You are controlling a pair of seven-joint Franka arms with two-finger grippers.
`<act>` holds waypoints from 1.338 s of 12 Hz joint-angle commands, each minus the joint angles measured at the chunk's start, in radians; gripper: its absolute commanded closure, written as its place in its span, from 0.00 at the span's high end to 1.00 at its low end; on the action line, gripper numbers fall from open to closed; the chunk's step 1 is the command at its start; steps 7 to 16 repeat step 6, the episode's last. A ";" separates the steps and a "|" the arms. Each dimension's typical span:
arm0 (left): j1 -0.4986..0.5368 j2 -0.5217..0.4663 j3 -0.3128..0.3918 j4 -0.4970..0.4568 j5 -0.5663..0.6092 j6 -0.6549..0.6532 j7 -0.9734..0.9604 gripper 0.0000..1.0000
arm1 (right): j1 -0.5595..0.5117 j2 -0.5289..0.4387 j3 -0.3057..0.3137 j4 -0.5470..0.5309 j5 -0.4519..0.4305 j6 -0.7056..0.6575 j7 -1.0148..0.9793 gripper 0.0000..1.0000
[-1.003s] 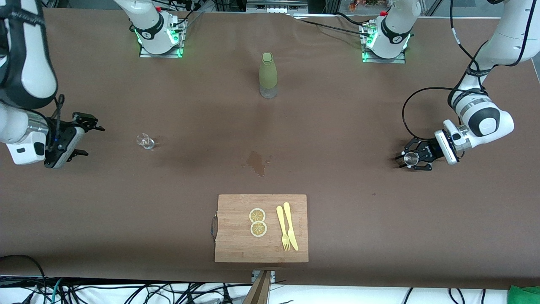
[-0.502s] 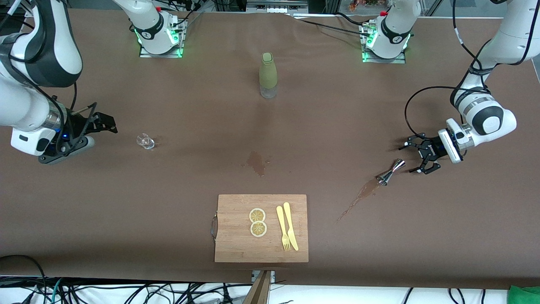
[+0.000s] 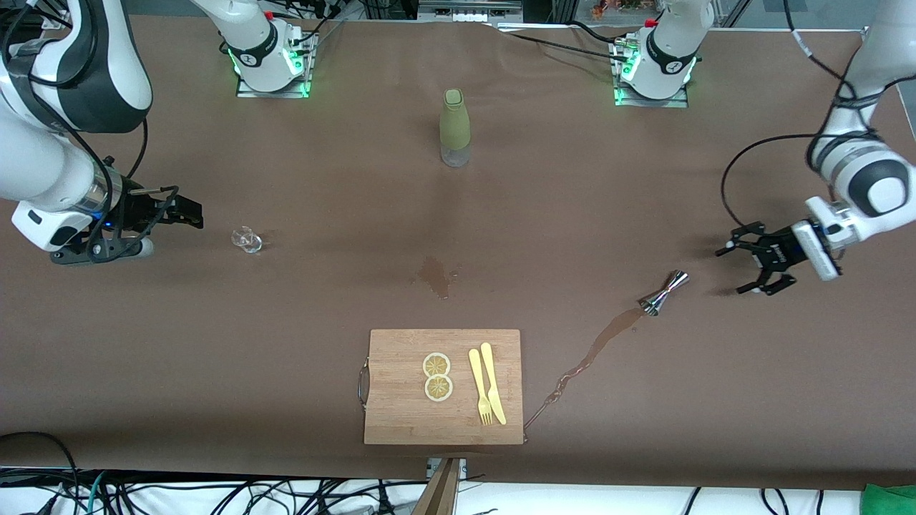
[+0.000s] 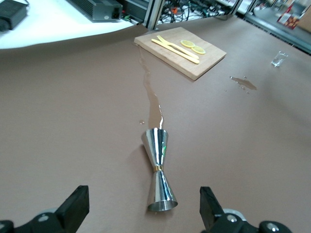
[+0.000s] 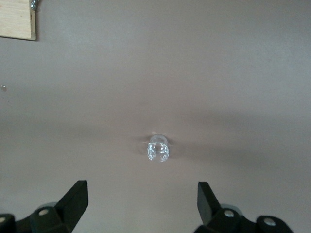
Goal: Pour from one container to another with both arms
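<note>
The steel jigger (image 3: pixel 665 292) lies on its side on the brown table, toward the left arm's end. A wet streak (image 3: pixel 581 366) runs from its mouth to the cutting board's corner. My left gripper (image 3: pixel 735 270) hovers open just beside the jigger, holding nothing. In the left wrist view the jigger (image 4: pixel 158 170) lies between and ahead of that open gripper (image 4: pixel 143 196). The tiny clear glass (image 3: pixel 247 239) stands upright toward the right arm's end. My right gripper (image 3: pixel 184 218) is open beside it, apart from it. The right wrist view shows the glass (image 5: pixel 158 150) ahead of the open gripper (image 5: pixel 141 189).
An olive-green bottle (image 3: pixel 454 129) stands mid-table near the bases. A wooden cutting board (image 3: pixel 401 418) with two lemon slices (image 3: pixel 437 376), a yellow fork and a knife (image 3: pixel 487 385) lies near the front edge. A dark wet spot (image 3: pixel 435 275) marks the table's middle.
My left gripper opened and let go of the jigger, which fell on its side and spilled a streak toward the board. That gripper then drew back. My right gripper moved closer to the glass.
</note>
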 commanded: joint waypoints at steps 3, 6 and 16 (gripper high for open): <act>-0.007 -0.092 -0.004 0.082 0.183 -0.098 -0.277 1.00 | -0.002 -0.020 -0.011 0.022 -0.064 -0.017 0.024 1.00; -0.051 -0.099 -0.008 0.146 0.326 -0.095 -0.565 1.00 | -0.004 -0.020 -0.015 0.048 -0.061 -0.059 0.049 1.00; -0.051 -0.099 -0.008 0.146 0.326 -0.095 -0.565 1.00 | -0.004 -0.020 -0.015 0.048 -0.061 -0.059 0.049 1.00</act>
